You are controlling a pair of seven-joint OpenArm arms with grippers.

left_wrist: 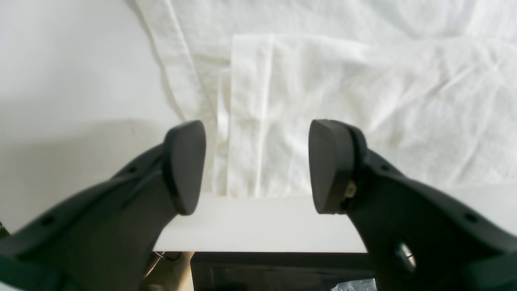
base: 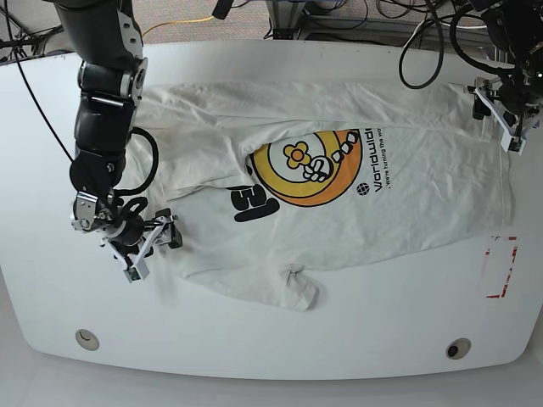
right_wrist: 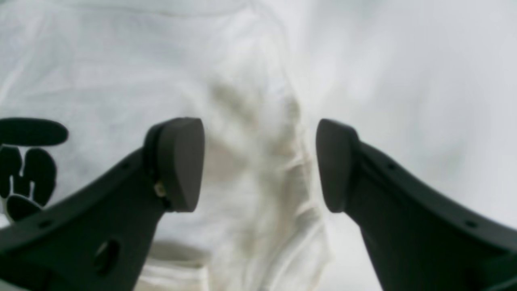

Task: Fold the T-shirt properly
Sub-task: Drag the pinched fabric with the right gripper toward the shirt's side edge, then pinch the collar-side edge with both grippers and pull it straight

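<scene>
The white T-shirt (base: 356, 212) lies spread and wrinkled on the white table (base: 254, 339), with its orange-yellow circular graphic (base: 310, 170) and black lettering facing up. A flap of cloth covers the graphic's top part. My right gripper (base: 155, 248) is open at the shirt's left edge. In the right wrist view the right gripper (right_wrist: 258, 165) hovers over a bunched fold of the shirt (right_wrist: 258, 202). My left gripper (base: 501, 119) is open at the shirt's far right edge. In the left wrist view the left gripper (left_wrist: 258, 165) hovers over a folded hem of the shirt (left_wrist: 250, 121).
A red-outlined rectangle (base: 499, 267) is marked on the table at the right. Two round holes (base: 85, 339) (base: 458, 349) sit near the front edge. Cables (base: 424, 42) lie behind the table. The table's edge (left_wrist: 262, 242) is just below the left gripper.
</scene>
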